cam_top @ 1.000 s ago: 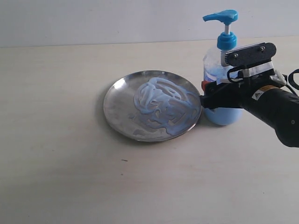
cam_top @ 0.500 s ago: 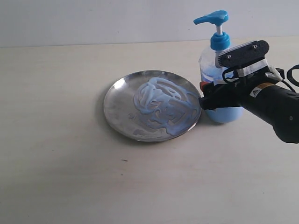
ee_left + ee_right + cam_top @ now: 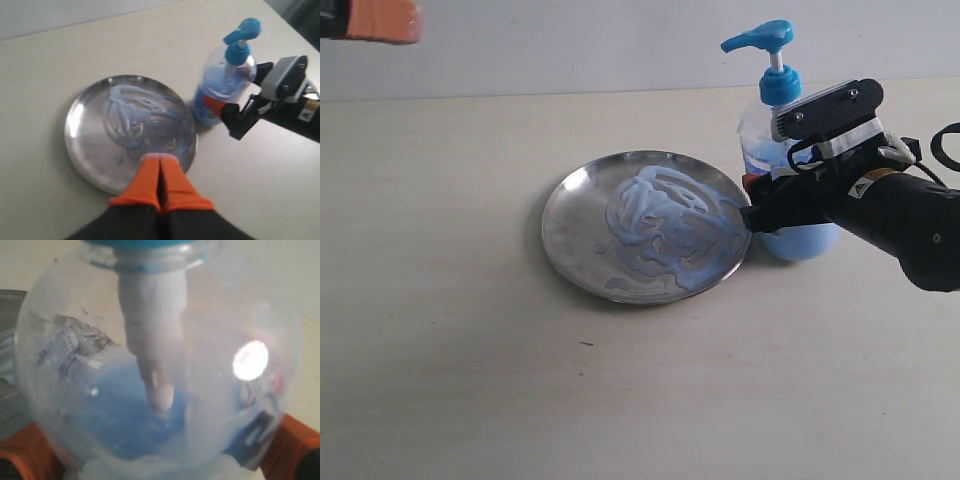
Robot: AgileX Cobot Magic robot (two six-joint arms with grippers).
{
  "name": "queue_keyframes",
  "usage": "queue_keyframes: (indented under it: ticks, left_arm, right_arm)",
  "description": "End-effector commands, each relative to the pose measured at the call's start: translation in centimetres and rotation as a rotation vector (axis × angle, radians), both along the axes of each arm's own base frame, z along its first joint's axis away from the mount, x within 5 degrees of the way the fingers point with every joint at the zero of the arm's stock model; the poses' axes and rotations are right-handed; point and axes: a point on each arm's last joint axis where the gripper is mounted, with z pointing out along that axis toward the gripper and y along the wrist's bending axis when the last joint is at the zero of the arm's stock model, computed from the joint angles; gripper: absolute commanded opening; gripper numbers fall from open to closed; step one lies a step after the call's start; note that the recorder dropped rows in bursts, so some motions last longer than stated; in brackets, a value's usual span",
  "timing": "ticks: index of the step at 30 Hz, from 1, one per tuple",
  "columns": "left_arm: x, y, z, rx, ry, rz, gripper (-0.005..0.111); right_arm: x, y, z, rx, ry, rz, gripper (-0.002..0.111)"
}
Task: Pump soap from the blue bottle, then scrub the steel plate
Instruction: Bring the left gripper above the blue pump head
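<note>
Right gripper [image 3: 756,200] fingers, spread wide, clasp the tilted bottle [image 3: 765,140] just beside the soap [image 3: 660,220]-smeared plate [image 3: 565,235]; left gripper [image 3: 160,161] fingers pressed together, empty

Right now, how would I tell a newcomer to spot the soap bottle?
On the pale table, find the round, shiny steel plate smeared with pale blue soap. At its right edge in the exterior view is the clear plastic pump bottle, the only tall thing, topped by a bright blue pump head.
</note>
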Motion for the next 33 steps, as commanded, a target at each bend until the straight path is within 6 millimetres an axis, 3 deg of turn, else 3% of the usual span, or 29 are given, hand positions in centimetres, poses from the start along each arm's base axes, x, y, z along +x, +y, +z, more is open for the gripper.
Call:
queue_keyframes:
  ticks: [1, 7, 16, 22, 33]
  left_arm:
    - [2.1, -2.2, 0.7, -0.1, 0.026, -0.106, 0.0]
    - [4.9, -5.0, 0.5, -0.197, 0.051, -0.191, 0.0]
    - [8.8, -12.7, 0.0, -0.188, 0.043, -0.348, 0.0]
    - [11.3, -15.8, 0.3, -0.185, 0.004, -0.385, 0.0]
    - [12.7, -20.5, -2.3, 0.015, -0.011, -0.355, 0.0]
  right_arm:
    - [0.4, 0.1, 0.8, -0.002, -0.051, 0.007, 0.0]
    - [0.4, 0.1, 0.8, 0.023, -0.046, -0.004, 0.0]
    - [0.4, 0.2, 0.8, 0.022, -0.047, -0.002, 0.0]
    - [0.4, 0.2, 0.8, 0.022, -0.047, -0.002, 0.0]
    - [0.4, 0.2, 0.8, 0.022, -0.048, -0.003, 0.0]
